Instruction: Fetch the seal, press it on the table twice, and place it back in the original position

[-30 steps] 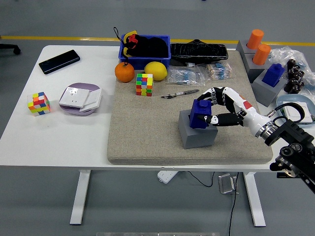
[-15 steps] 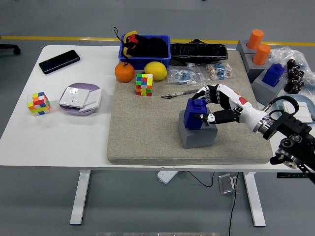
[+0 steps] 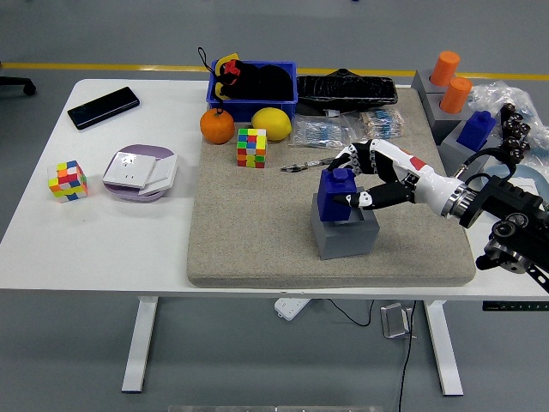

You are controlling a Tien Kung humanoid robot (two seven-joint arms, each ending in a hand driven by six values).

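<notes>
On gray block (image 3: 346, 238), mid-right of felt mat (image 3: 257, 223) on worktop (image 3: 103, 232): blue seal (image 3: 337, 198), tilted slightly, clasped by right hand (image 3: 358, 178) w/ fingers over top, thumb at its side.

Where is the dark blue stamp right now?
In the head view, the blue stamp is right of centre on the felt mat, held in the right hand over the grey block, below the pen.

Matt plastic seal (image 3: 335, 196), rough felt mat (image 3: 257, 232), glossy phone (image 3: 103, 107)
</notes>
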